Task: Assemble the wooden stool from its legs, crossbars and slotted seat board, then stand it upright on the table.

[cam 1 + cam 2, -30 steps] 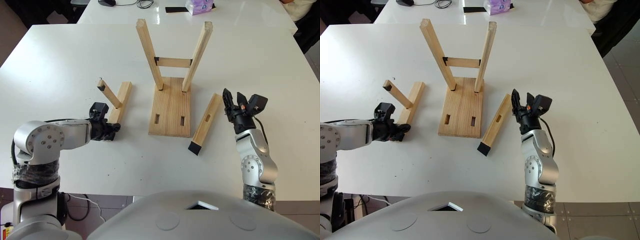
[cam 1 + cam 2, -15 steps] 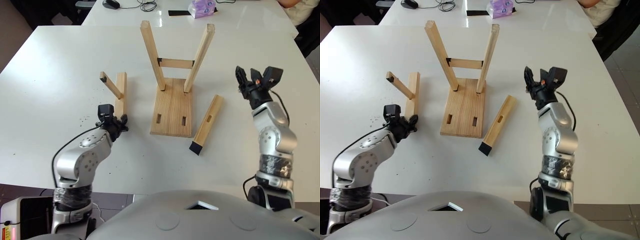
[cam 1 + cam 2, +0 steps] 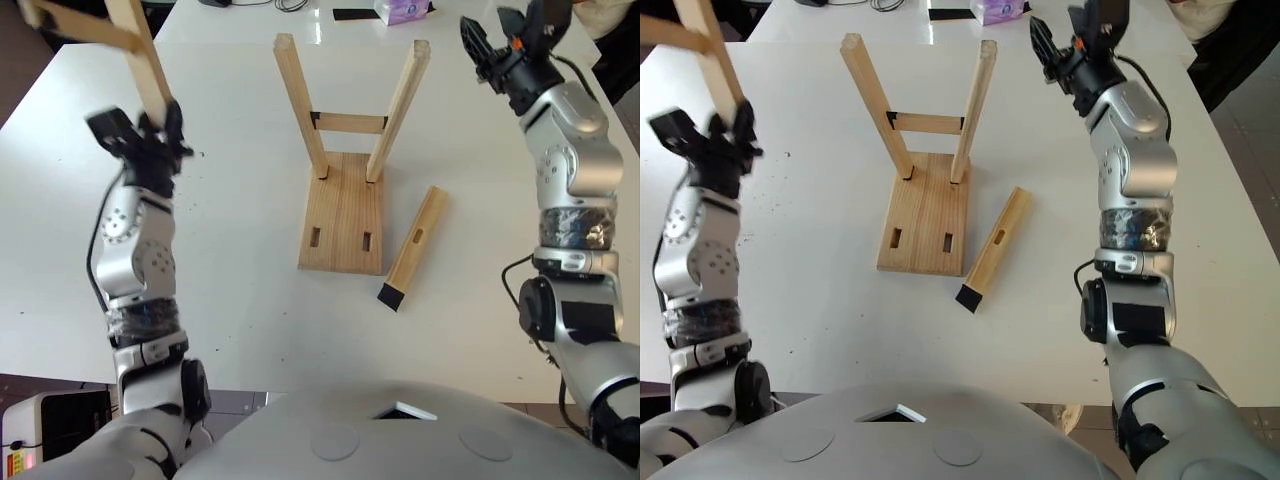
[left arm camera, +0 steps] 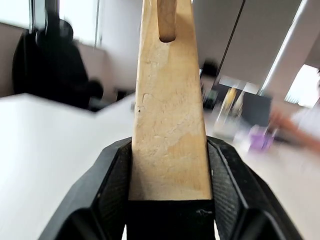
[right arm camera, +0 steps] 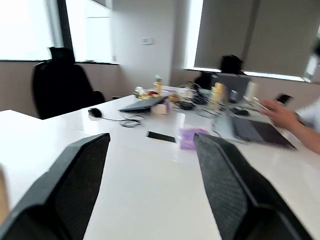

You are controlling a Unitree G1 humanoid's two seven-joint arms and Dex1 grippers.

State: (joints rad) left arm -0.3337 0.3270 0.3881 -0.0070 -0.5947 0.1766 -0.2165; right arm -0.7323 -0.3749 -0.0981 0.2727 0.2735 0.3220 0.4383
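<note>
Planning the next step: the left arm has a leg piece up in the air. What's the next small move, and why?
Probably move the left gripper toward the right one, to pass the leg over. It is shut on a leg with crossbar, held high and to the left of the board. The board's two near slots are empty, and a loose leg lies to its right.

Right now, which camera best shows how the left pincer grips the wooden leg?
The left wrist view: the leg sits close up, clamped between the black fingers of the left pincer. Both eye views show the leg held high with its crossbar, but the grip looks small there.
</note>
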